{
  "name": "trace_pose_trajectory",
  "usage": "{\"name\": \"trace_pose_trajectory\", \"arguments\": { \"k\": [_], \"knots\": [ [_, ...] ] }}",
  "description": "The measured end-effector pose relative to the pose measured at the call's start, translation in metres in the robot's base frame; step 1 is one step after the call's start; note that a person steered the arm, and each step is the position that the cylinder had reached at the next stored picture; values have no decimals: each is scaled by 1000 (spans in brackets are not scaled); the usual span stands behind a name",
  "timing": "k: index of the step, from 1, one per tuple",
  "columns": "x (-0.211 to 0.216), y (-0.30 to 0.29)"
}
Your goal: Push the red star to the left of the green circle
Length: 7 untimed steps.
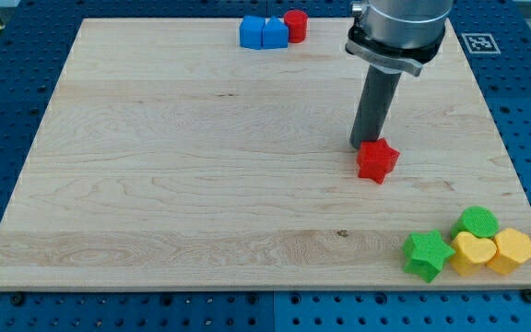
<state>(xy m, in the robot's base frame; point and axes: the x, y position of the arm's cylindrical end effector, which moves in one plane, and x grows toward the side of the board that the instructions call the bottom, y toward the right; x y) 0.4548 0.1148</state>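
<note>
Task under way, not finished. Red star (377,160) lying right of the table's (182,184) middle, well apart from the green circle (478,221), which sits near the bottom right corner. End effector a plain rod with nothing to open or close, gripping nothing; my tip (367,146) touching or just beside the star's top-left side, toward the table's top edge. Left to do: star to be driven down toward the bottom edge and a little rightward, ending at the circle's left.

In the way: green star (428,254) and yellow heart (473,252) crowded below and left of the circle, yellow hexagon (512,250) at its lower right. Likely little free room at the circle's left, so risk of nudging the cluster. Far off by the top edge: blue cube (252,31), blue pentagon-like block (274,33), red cylinder (295,25), no obstacle.
</note>
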Motion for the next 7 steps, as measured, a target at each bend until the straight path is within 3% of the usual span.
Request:
{"name": "trace_pose_trajectory", "arguments": {
  "k": [4, 7],
  "knots": [
    [99, 12],
    [117, 24]
  ]
}}
